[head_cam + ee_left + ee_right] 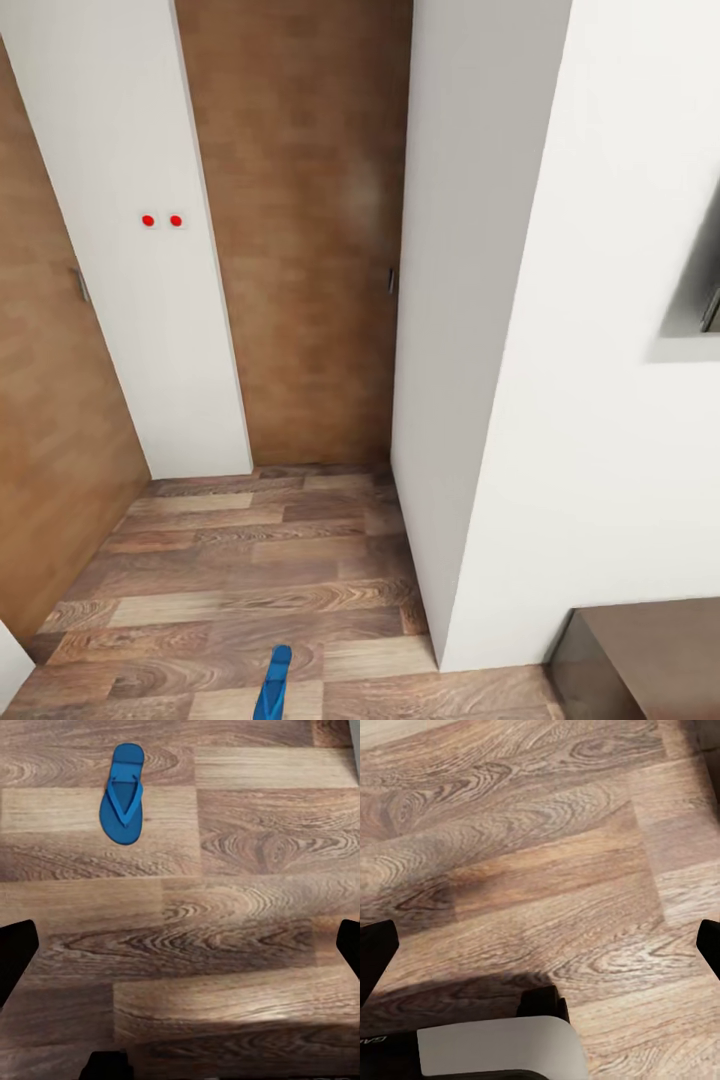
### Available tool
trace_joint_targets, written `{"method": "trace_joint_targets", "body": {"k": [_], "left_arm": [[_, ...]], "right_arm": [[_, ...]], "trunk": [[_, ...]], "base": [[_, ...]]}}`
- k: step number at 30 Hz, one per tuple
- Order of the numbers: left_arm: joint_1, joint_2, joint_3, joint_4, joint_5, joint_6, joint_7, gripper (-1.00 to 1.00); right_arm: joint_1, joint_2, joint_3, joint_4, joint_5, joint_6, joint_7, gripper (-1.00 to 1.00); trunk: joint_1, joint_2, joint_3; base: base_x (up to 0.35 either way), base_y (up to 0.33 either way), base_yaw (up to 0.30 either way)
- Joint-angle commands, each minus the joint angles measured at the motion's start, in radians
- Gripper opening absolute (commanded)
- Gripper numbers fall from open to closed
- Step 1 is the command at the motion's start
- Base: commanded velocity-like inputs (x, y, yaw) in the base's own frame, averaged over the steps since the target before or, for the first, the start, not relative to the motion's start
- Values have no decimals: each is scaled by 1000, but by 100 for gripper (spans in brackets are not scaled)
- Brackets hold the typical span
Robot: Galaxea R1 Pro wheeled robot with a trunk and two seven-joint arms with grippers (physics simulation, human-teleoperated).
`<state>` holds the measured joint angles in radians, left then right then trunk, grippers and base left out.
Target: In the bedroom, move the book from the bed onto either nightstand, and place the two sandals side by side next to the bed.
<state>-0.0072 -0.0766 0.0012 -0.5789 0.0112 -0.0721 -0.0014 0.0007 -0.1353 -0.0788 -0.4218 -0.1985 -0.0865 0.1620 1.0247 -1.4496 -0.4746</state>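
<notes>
Facing a wall corner and tan door [300,230], so I'm in transit, bed and book unsighted. One sandal [123,793] counted, flat on the plank floor [247,907], well ahead of my left hand [180,945]. Both hands wide and empty, right hand [540,945] over bare floor, ready for pickup.

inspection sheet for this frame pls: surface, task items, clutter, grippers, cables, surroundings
Surface: wood-plank floor, bare around the sandal.
Job's things: one blue sandal lying flat on the floor, also at the head view's lower edge; nothing holds it.
Clutter: nothing seen.
Grippers: left gripper and right gripper open, empty, above the floor.
Cables: nothing seen.
Surroundings: white walls, tan wooden door shut, two red dots on a wall panel, dark cabinet at lower right.
</notes>
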Motion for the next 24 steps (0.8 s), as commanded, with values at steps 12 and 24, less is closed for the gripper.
{"method": "trace_joint_targets", "body": {"k": [12, 24], "left_arm": [[0, 0, -1, 1, 1, -3, 0, 100], [0, -1, -1, 1, 1, -3, 0, 100]], "right_arm": [[0, 0, -4, 0, -10, -1, 8, 100], [0, 0, -4, 0, -10, -1, 8, 100]], "trunk": [[0, 0, -1], [0, 0, -1]], "base": [[182, 74, 0], [195, 33, 0]]}}
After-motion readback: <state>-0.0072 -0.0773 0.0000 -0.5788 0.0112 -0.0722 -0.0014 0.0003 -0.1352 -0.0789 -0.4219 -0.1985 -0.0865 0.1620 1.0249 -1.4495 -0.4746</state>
